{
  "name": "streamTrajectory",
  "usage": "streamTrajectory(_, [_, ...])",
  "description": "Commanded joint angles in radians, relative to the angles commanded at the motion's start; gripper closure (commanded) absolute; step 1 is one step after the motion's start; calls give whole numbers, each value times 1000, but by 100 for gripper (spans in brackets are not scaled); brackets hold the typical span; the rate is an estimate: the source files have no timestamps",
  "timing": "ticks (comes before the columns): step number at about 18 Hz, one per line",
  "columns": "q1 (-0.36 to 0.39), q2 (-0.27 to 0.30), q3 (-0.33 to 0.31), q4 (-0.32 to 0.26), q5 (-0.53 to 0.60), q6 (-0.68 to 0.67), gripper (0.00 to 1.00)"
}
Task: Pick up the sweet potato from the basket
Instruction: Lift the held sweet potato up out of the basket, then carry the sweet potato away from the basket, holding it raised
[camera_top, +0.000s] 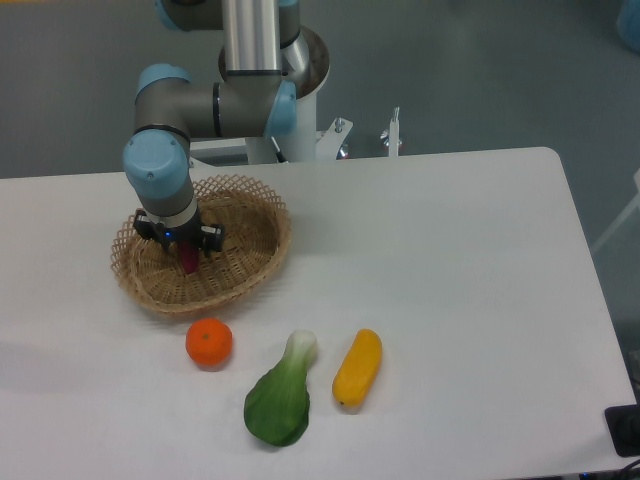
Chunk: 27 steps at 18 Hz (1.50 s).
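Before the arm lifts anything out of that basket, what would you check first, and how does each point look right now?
1. Tool is down inside the basket: ok.
2. Sweet potato sits between the fingers: ok, a reddish end shows below them.
3. Grip is firm: cannot tell, the tool hides most of it.
4. Nothing else in the basket to snag: cannot tell, the arm blocks part of it.
5. Orange, green vegetable and yellow vegetable lie outside the basket: ok.
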Motion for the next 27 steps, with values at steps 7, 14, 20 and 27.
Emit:
streamTrajectory(7, [50,48,46,-15,2,15,79])
streamTrajectory(14, [239,97,146,-52,37,110,79])
streamTrajectory(20, [481,101,181,-52,63,325,79])
streamTrajectory(27, [727,54,238,-45,52,601,82])
